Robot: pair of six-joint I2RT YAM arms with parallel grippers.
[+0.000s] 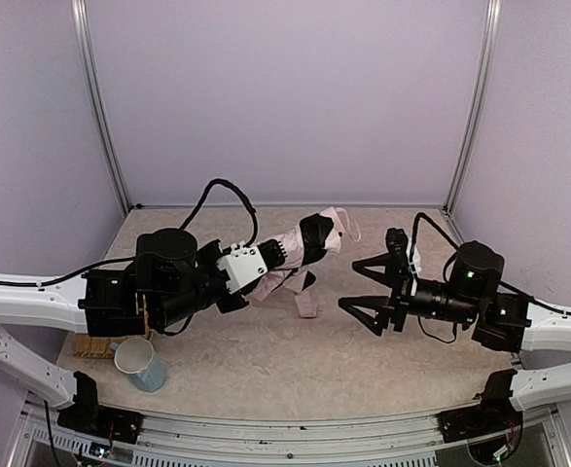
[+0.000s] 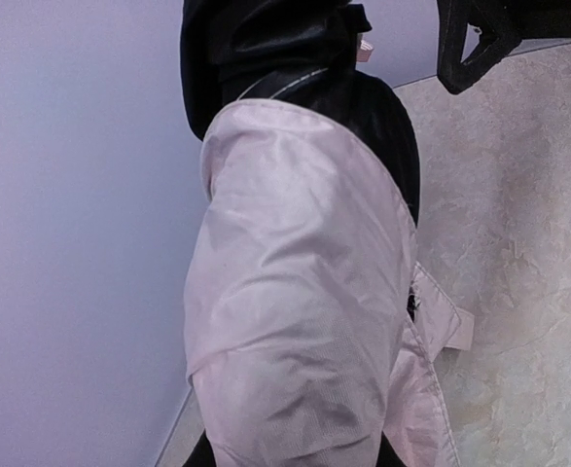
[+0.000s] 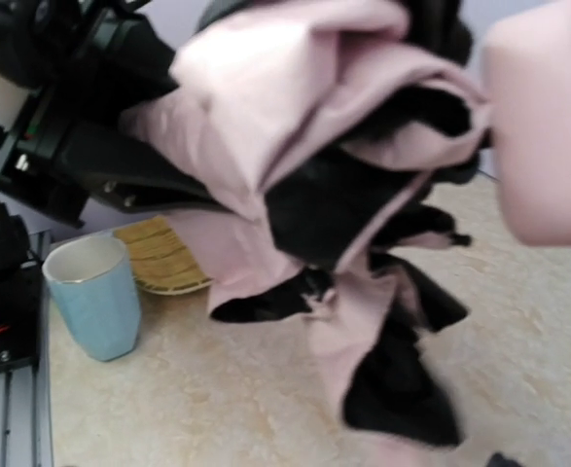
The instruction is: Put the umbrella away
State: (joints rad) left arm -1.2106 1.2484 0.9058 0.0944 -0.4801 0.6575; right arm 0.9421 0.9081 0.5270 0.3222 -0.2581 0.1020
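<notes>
My left pincer [image 1: 283, 255] is clamped on the umbrella [image 1: 316, 236] and holds it up mid-frame, so the loose pink cloth hangs toward the counter [image 1: 266, 355]. My right pincer [image 1: 363, 288] is spread apart, right of it (ready to help, I think).

Left claw [image 1: 283, 255] clamps nearly closed; right claw [image 1: 351, 283] gapes wide, facing it.

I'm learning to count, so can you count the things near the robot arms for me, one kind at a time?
Pale pink and black folding fabric umbrella: 1
Light blue round cup: 1
Yellowish woven flat mat: 1
Total: 3
</notes>
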